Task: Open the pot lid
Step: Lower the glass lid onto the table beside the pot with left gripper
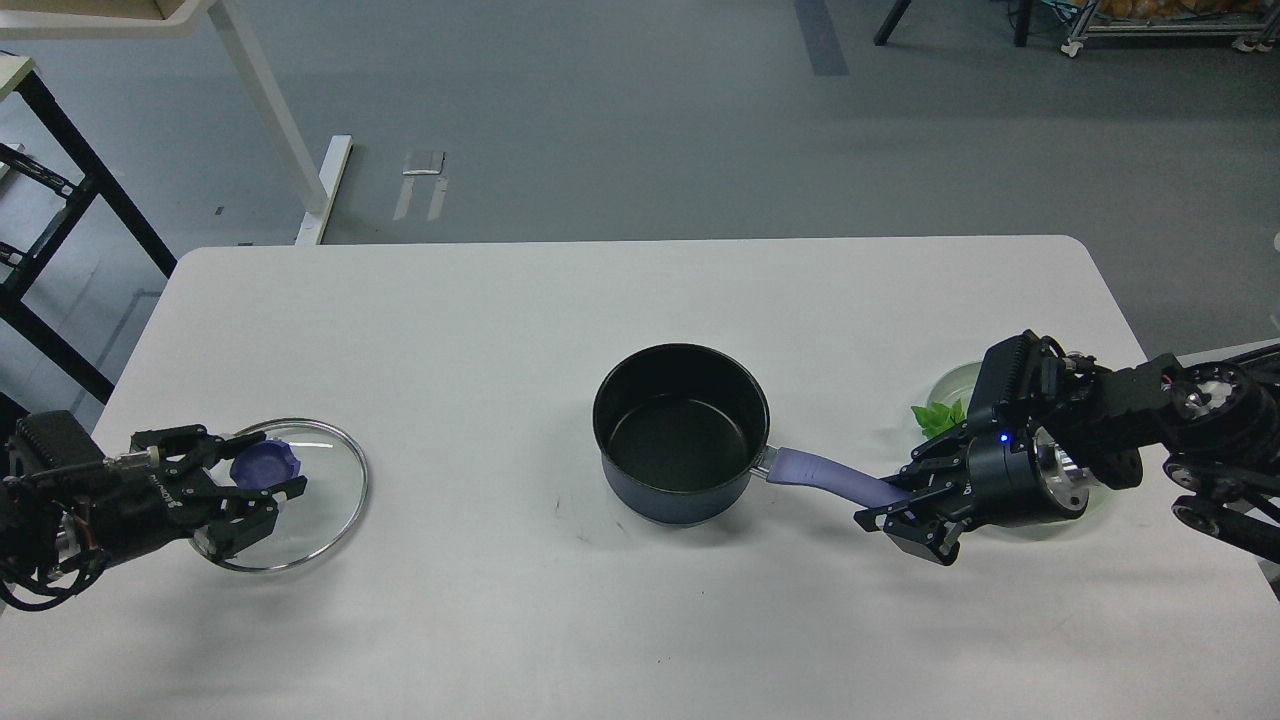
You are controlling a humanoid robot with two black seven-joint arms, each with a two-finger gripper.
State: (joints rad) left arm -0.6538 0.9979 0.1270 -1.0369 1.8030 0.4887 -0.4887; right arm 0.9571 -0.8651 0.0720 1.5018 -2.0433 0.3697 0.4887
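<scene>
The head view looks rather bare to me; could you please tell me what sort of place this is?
Probably a robotics lab or workshop, not a kitchen: a plain white table stands on a grey industrial floor, with a wheeled metal rack at the far right and a black metal frame on the left.

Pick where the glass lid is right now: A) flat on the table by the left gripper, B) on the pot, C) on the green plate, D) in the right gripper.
A: the lid lies on the table, left of the open pot, with the left gripper around its knob.
</scene>
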